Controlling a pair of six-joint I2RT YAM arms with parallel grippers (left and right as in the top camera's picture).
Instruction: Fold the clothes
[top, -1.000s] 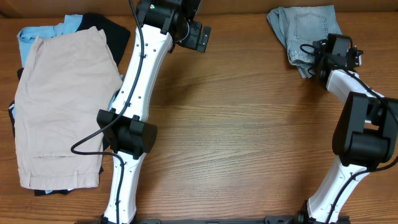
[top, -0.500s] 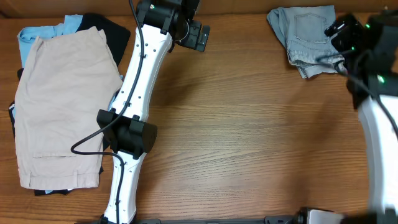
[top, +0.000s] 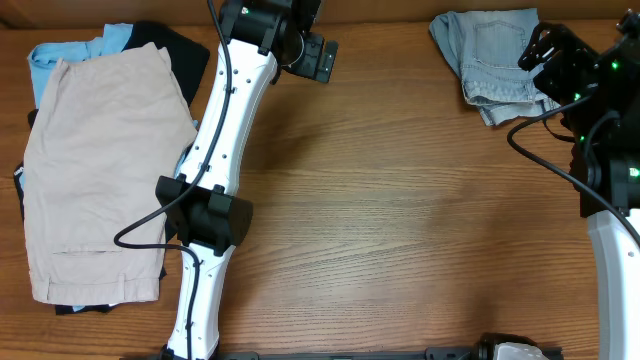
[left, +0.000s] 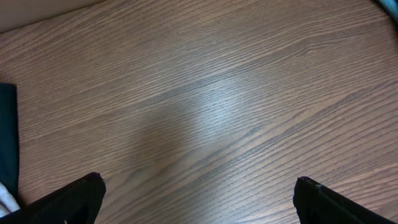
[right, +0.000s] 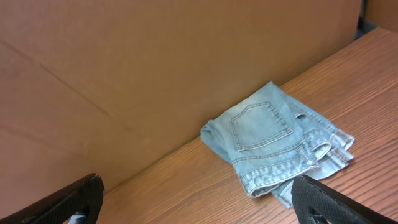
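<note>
The light-blue denim shorts (top: 490, 55) lie folded into a small bundle at the far right of the table, a back pocket facing up. They also show in the right wrist view (right: 277, 142), against a brown wall. My right gripper (top: 545, 50) is open and empty, raised beside the bundle's right edge; its fingertips (right: 196, 199) frame bare wood in front of the shorts. My left gripper (top: 318, 58) is open and empty at the far middle of the table; its fingertips (left: 198, 196) hang over bare wood.
A pile of other garments lies at the left: large beige shorts (top: 95, 170) on top, a sky-blue garment (top: 75, 50) and a black garment (top: 185, 50) under them. A brown wall (right: 124, 62) stands behind the table.
My right arm has lifted off the denim shorts and swung up and to the right. The shorts stay folded where they were. The left arm has not moved.
</note>
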